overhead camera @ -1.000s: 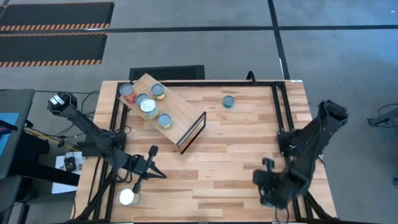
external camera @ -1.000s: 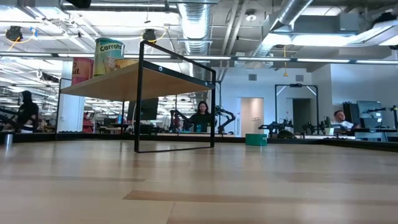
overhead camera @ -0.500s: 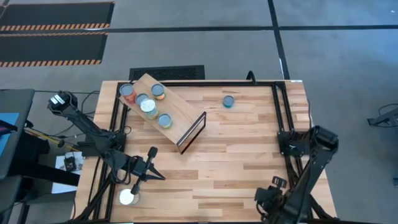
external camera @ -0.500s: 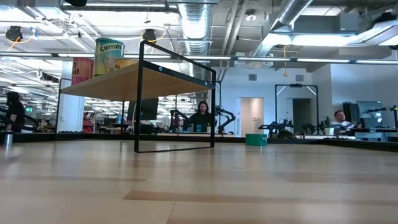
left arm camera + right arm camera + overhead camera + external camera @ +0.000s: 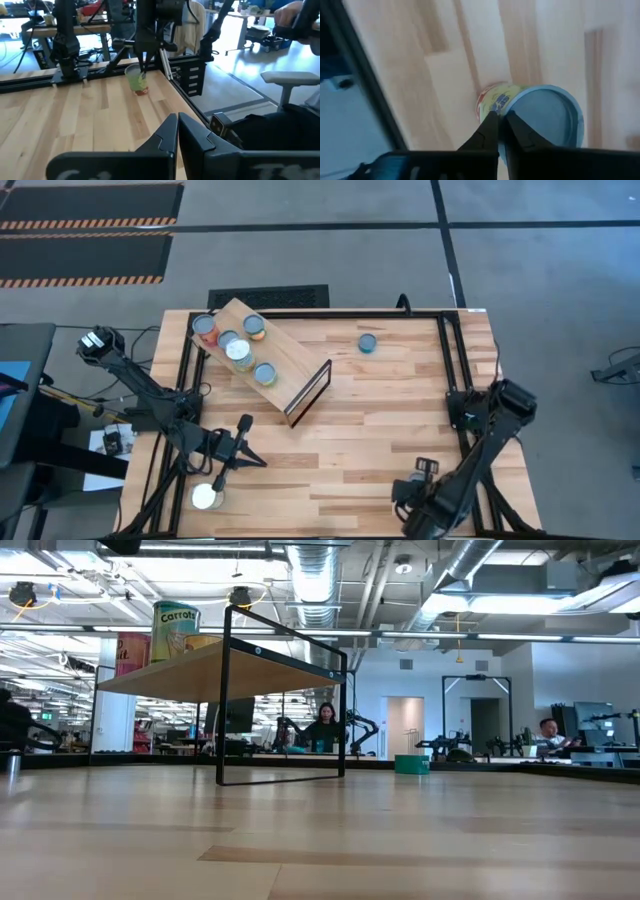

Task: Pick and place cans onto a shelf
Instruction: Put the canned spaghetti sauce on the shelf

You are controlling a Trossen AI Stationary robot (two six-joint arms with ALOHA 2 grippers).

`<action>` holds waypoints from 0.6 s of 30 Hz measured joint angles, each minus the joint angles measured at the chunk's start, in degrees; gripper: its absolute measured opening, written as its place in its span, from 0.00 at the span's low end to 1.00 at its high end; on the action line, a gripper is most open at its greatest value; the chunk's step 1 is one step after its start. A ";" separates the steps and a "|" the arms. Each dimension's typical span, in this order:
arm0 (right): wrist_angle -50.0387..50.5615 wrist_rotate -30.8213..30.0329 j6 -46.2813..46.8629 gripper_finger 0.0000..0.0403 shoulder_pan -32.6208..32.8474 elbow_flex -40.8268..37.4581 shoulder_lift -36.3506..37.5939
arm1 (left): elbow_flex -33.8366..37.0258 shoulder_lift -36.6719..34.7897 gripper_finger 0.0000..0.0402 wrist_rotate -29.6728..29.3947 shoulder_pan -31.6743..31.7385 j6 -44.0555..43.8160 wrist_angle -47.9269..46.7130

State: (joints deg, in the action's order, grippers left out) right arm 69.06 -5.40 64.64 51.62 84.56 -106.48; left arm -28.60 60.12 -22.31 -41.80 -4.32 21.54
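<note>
The shelf (image 5: 270,365) stands at the table's far left with several cans (image 5: 240,352) on its board; the low view shows the board (image 5: 200,675) with a "Carrots" can (image 5: 176,630) on top. One blue can (image 5: 368,343) stands alone far back. A white-lidded can (image 5: 205,497) stands at the near left corner. A green-and-red can (image 5: 136,81), silvery-blue lid (image 5: 545,117), stands near the near right edge. My right gripper (image 5: 498,119) points down over its rim, fingers shut. My left gripper (image 5: 177,122) waits shut at the near left (image 5: 255,458). My right gripper comes from above, pointing down, and its fingertips (image 5: 490,120) show against the can's rim (image 5: 487,97) where the lid meets the side. Whether they touch the can, I cannot tell. The can stands on the table (image 5: 100,105).
A black metal frame (image 5: 450,360) runs round the tabletop's edges. The middle of the table (image 5: 370,420) between shelf and right arm is bare wood. People and other robot arms (image 5: 325,730) show in the room behind the table.
My right gripper has gone toward the table's near edge, then a little toward its left, sinking and tipping until it points down; the arm's elbow has folded in toward the table.
</note>
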 joint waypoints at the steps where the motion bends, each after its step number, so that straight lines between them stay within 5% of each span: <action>1: -0.12 -0.42 -2.32 0.06 -0.95 0.91 0.17 | 0.00 0.00 0.01 0.00 0.00 0.00 -0.02; 8: -8.05 -6.62 -29.35 0.05 -10.83 8.50 0.27 | 0.00 0.00 0.01 0.00 0.00 -0.03 -0.06; 18: -27.76 -6.20 -63.23 0.05 -24.12 11.94 -4.12 | 0.00 0.00 0.01 0.01 0.00 -1.10 -0.48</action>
State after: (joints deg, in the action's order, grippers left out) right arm 41.30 -11.61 1.41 27.50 96.50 -110.60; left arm -28.60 60.12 -22.29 -41.80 -5.42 21.06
